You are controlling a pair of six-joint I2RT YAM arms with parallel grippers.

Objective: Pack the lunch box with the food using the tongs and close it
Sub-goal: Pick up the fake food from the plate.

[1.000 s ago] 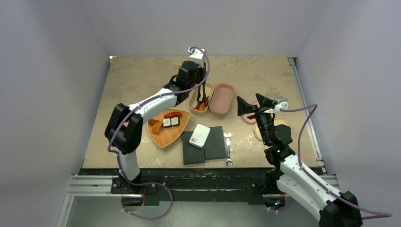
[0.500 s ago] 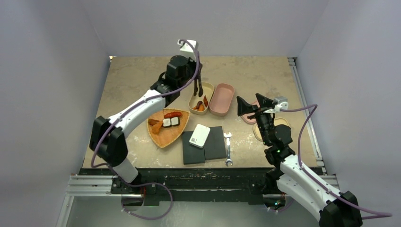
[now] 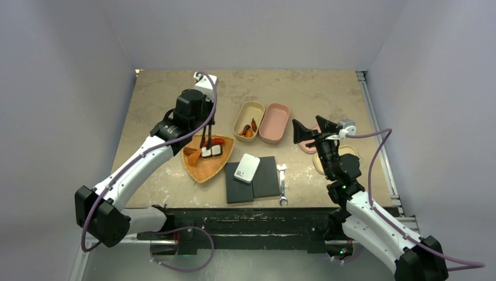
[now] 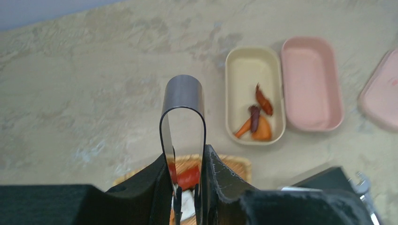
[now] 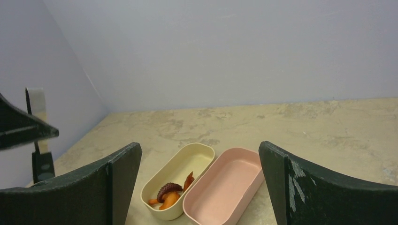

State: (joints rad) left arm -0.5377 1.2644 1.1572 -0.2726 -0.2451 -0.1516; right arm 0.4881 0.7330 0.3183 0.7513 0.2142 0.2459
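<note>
My left gripper (image 3: 202,120) is shut on the tongs (image 3: 205,139), which point down over the wooden plate (image 3: 205,170). In the left wrist view the tongs' bent end (image 4: 183,93) sticks out past the gripper (image 4: 187,187), and their black tips hang slightly apart just above a red piece (image 4: 188,177) and a white piece. More food lies on the plate: a red sausage (image 3: 215,141), black-and-white pieces (image 3: 212,151) and orange pieces (image 3: 192,156). The lunch box stands open as a cream tub (image 3: 250,111) holding orange and dark red pieces (image 3: 248,130) and an empty pink tub (image 3: 275,123). My right gripper (image 3: 313,130) is open and holds nothing.
A pink lid (image 3: 309,146) and a cream lid (image 3: 333,153) lie under the right arm. A small white device (image 3: 247,168) rests on black pads (image 3: 266,178), with a silver wrench (image 3: 282,184) beside them. The right wrist view faces both tubs (image 5: 187,161).
My left arm has swung left with the tongs, from over the cream tub to over the wooden plate. The right arm has not moved.
</note>
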